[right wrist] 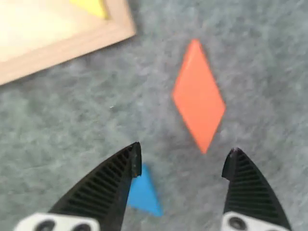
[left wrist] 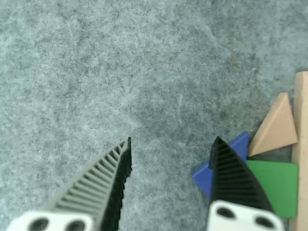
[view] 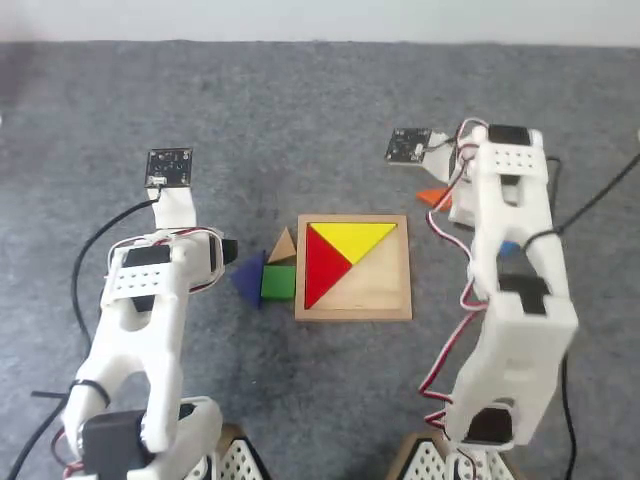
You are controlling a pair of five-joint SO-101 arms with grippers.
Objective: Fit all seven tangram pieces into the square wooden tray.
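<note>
grey felt covers the desk [view: 300, 120]. from above, the right arm hides most of the orange parallelogram [right wrist: 198, 95] and the light blue triangle [right wrist: 142, 192], which lie apart on the felt near a tray corner. the square wooden tray [view: 353, 312] holds two pieces, a red triangle [view: 322, 268] and a yellow triangle [view: 355, 238]. three more huddle just beside its left-arm side: a tan triangle [view: 284, 246], a dark blue triangle [view: 247, 279] and a green square [view: 278, 283]. the left jaws and the right jaws gape wide, holding nothing.

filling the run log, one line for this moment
tray: red triangle, yellow triangle inside | left gripper: open, by dark blue triangle | right gripper: open, near orange parallelogram
</note>
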